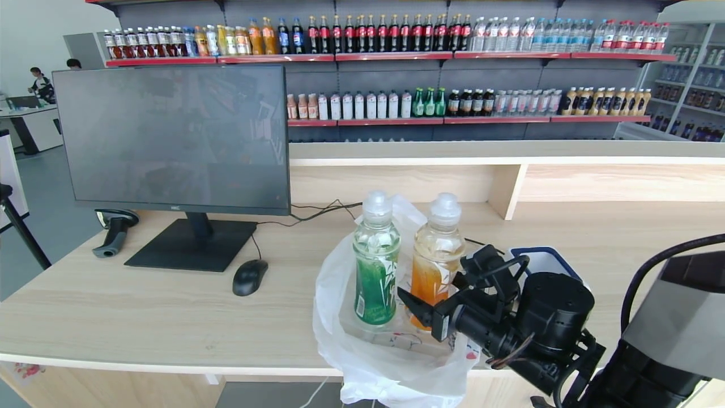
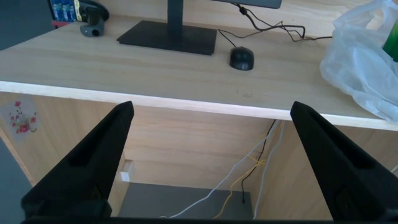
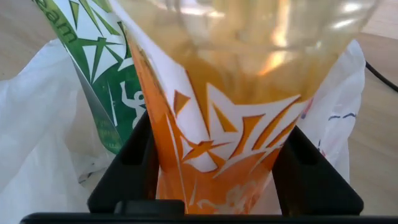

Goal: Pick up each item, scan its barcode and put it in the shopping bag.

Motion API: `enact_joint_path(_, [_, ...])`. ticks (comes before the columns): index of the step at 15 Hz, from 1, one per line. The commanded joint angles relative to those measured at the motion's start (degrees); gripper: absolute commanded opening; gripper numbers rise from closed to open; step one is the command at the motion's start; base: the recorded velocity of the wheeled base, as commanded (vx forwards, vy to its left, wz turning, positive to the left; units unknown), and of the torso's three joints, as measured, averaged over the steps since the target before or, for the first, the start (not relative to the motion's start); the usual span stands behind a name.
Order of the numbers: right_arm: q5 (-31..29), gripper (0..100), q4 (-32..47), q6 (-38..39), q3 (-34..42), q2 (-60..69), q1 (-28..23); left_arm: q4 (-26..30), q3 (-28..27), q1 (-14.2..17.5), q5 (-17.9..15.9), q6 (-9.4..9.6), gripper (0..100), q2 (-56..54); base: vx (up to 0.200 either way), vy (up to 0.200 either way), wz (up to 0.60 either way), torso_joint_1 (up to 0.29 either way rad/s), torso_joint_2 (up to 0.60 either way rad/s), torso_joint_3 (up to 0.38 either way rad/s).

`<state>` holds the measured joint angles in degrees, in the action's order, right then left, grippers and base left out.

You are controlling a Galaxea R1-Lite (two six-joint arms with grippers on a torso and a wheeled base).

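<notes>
Two drink bottles stand upright inside a white plastic shopping bag [image 1: 334, 317] at the counter's front edge: a green bottle [image 1: 375, 266] and to its right an orange bottle [image 1: 436, 255]. My right gripper [image 1: 426, 306] is low at the orange bottle's base. In the right wrist view its fingers [image 3: 127, 165] are opening around the orange bottle [image 3: 217, 124], with the green bottle [image 3: 99, 81] just beside it. My left gripper [image 2: 211, 168] hangs open in front of the counter's front edge, nothing between its fingers. The bag [image 2: 364, 59] shows there too.
A black handheld scanner [image 1: 113, 229] rests at the counter's far left beside a dark monitor [image 1: 175, 136]. A black mouse [image 1: 250, 276] lies between the monitor stand and the bag. A blue-rimmed white item [image 1: 546, 262] sits behind my right wrist. Stocked shelves stand beyond.
</notes>
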<state>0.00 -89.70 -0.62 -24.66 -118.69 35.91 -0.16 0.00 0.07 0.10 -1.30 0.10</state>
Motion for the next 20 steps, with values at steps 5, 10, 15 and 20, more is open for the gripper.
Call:
enact_joint_path(5, [0.0, 100, -0.3, 0.2, 0.1, 1.6, 0.0, 0.0, 0.0, 0.0, 0.0, 0.07, 100, 0.0, 0.0, 0.0, 0.0, 0.0, 0.0, 0.0])
enact_joint_path(10, [0.0, 100, -0.3, 0.2, 2.0, 9.0, 0.1, 0.1, 0.0, 0.0, 0.0, 0.16, 100, 0.0, 0.0, 0.0, 0.0, 0.0, 0.0, 0.0])
enact_joint_path(15, [-0.1, 100, -0.3, 0.1, 11.1, 22.4, 0.1, 0.1, 0.0, 0.0, 0.0, 0.25, 100, 0.0, 0.0, 0.0, 0.0, 0.0, 0.0, 0.0])
enact_joint_path(20, [0.0, 100, -0.3, -1.6, 24.7, 49.2, 0.2, 0.1, 0.0, 0.0, -0.1, 1.04, 100, 0.0, 0.0, 0.0, 0.0, 0.0, 0.0, 0.0])
